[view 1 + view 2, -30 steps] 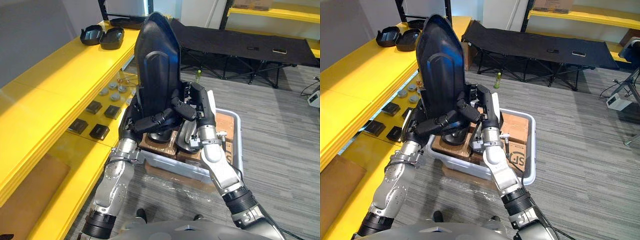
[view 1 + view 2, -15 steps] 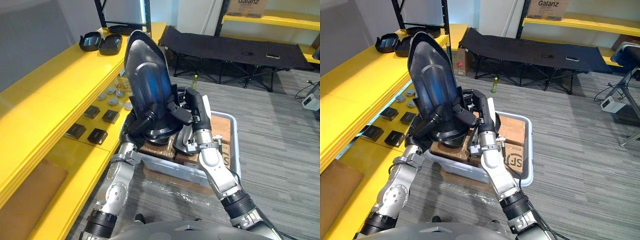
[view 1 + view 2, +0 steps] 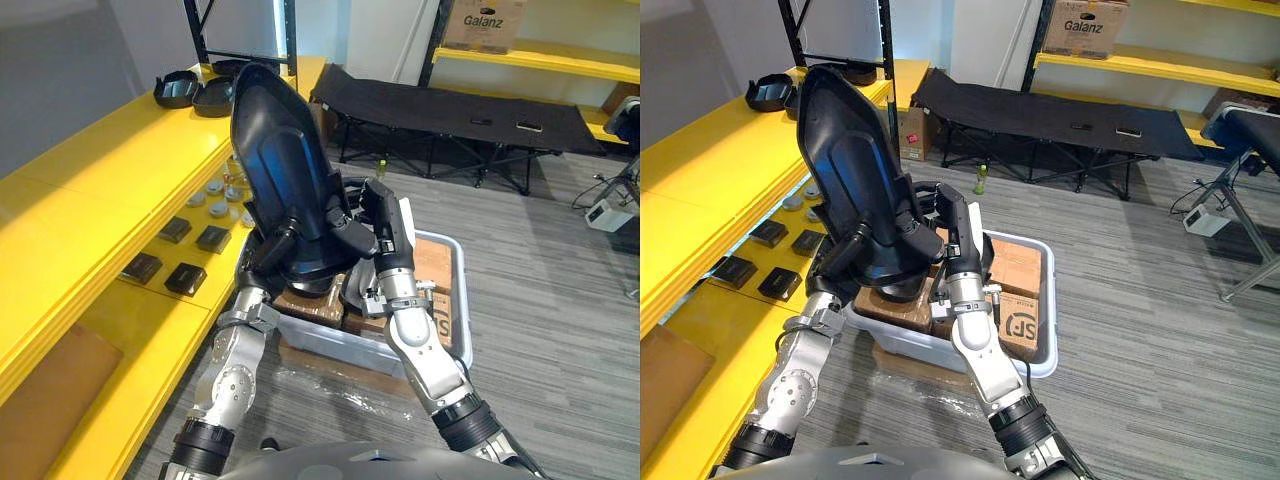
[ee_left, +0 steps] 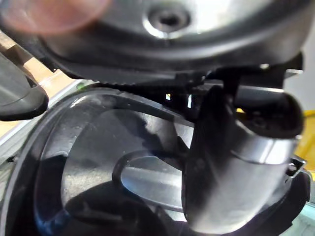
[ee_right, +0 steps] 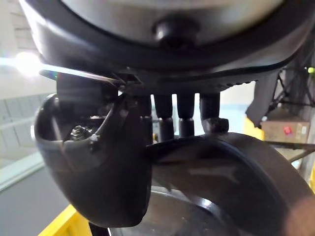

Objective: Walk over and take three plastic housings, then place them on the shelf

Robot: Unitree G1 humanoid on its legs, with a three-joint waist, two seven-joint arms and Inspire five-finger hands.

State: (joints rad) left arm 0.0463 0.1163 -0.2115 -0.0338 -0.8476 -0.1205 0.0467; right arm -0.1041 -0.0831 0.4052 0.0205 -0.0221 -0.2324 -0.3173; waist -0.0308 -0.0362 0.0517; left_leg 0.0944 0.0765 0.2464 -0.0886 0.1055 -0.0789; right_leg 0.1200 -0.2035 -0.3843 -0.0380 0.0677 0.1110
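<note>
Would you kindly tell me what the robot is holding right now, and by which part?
One large black plastic housing, held upright over the bin: the left hand and right hand both curl round its lower end, one on each side.

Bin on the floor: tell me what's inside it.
Brown cardboard boxes lie in the bin. The raised black housing hides its left part, so anything there cannot be seen.

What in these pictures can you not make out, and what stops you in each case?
- Eye views: the black housing, held by the left robot hand and right robot hand, hides much of what lies in the bin.
- Eye views: the dark parts on the lower shelf are too small to identify.
- Left wrist view: a pale patch is too blurred to name.
</note>
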